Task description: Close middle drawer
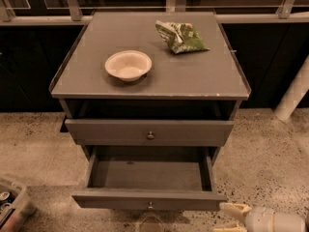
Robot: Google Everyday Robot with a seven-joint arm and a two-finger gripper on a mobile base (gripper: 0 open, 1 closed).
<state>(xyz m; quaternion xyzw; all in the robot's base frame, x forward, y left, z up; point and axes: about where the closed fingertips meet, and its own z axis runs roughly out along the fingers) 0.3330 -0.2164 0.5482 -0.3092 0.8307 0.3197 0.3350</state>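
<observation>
Gripper (231, 220) at near right, fingers (235, 209) spread apart and holding nothing. Middle drawer (116, 200) stood pulled well out toward the near side, its front running left to right, knob (150, 205) at centre. The front's right end lay just left of the fingers. Closing would likely call for a push toward the far side.

Counter: the grey wooden cabinet's counter (207, 81) carries a white round bowl (128, 65) left of centre, with a green crumpled snack bag (181, 36) behind it to the right, apart.
Drawers: the grey wooden middle drawer (111, 199) juts forward under the top drawer (193, 132).
Gripper: the cream gripper (221, 218) is low on the right, just beside that drawer's front right corner.
</observation>
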